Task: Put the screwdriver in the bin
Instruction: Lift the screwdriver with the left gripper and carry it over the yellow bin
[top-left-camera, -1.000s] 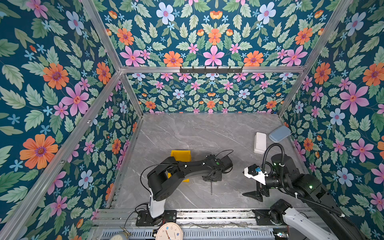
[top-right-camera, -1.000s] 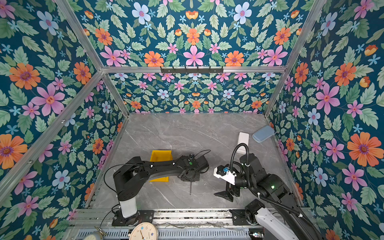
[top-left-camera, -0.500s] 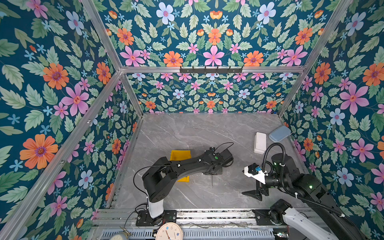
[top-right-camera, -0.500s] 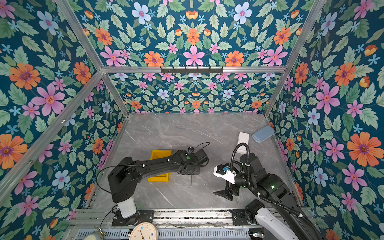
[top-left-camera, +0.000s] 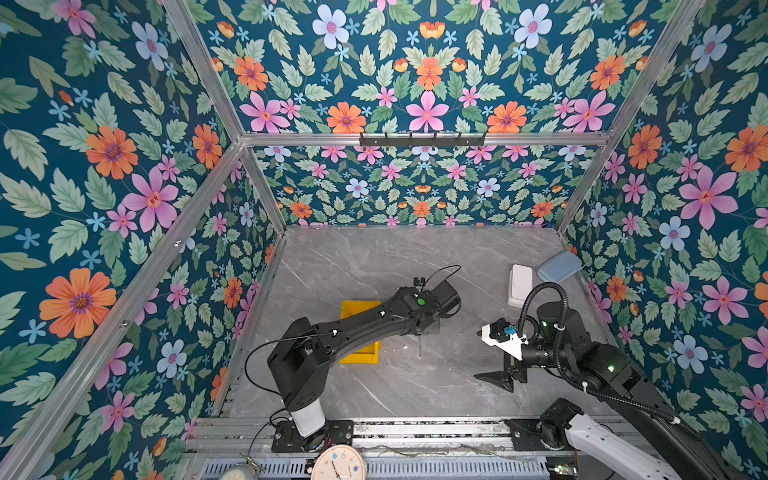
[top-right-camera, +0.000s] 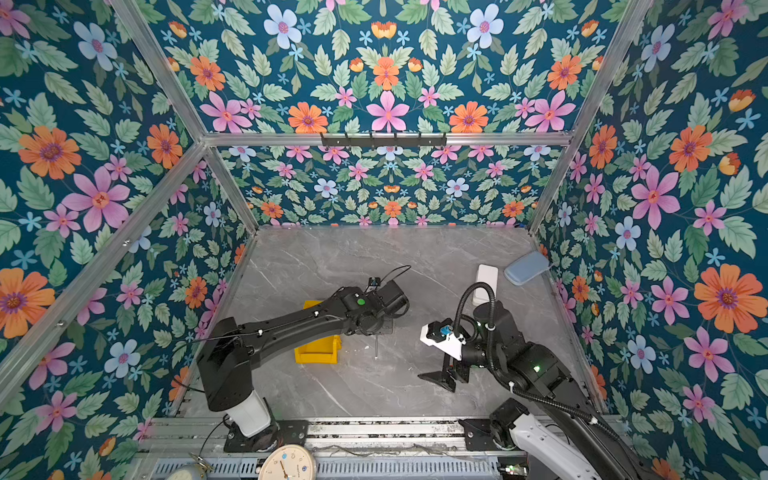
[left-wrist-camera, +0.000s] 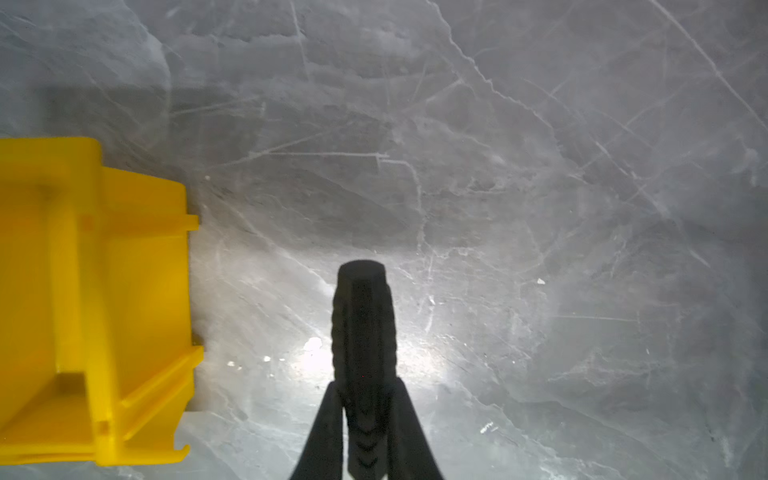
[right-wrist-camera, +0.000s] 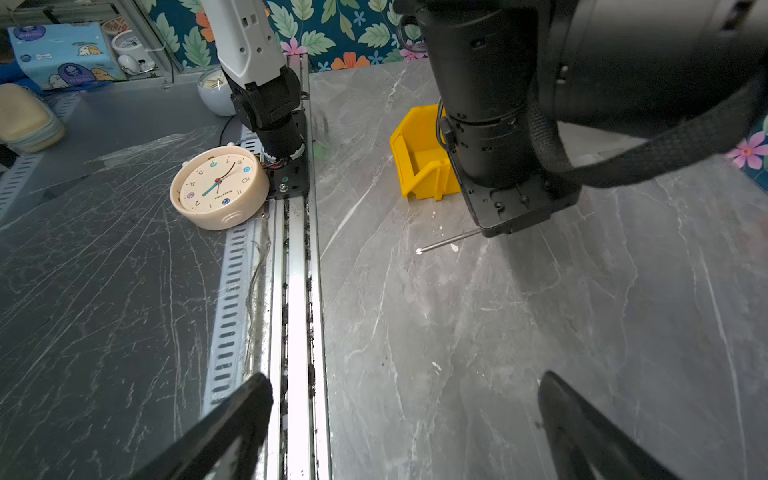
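My left gripper (left-wrist-camera: 365, 386) is shut on the black handle of the screwdriver (left-wrist-camera: 361, 324), well above the grey tabletop. In both top views the thin silver shaft (top-left-camera: 419, 349) (top-right-camera: 376, 347) pokes out from under the left wrist toward the table's front. In the right wrist view the shaft (right-wrist-camera: 446, 241) also shows. The yellow bin (top-left-camera: 360, 311) (top-right-camera: 318, 351) stands just left of the screwdriver, partly under the left forearm, with its side wall (left-wrist-camera: 137, 266) beside the handle. My right gripper (top-left-camera: 505, 376) (right-wrist-camera: 403, 380) hangs open with nothing between its fingers near the front right.
A white box (top-left-camera: 519, 284) and a pale blue pad (top-left-camera: 559, 266) lie at the right wall. A round cream clock (right-wrist-camera: 220, 187) sits beyond the metal rail (top-left-camera: 415, 430) at the front edge. Flowered walls close in three sides.
The left arm has stretched out and carried the screwdriver a little away from the front edge, still gripped. The right arm has moved slightly to the left and back.
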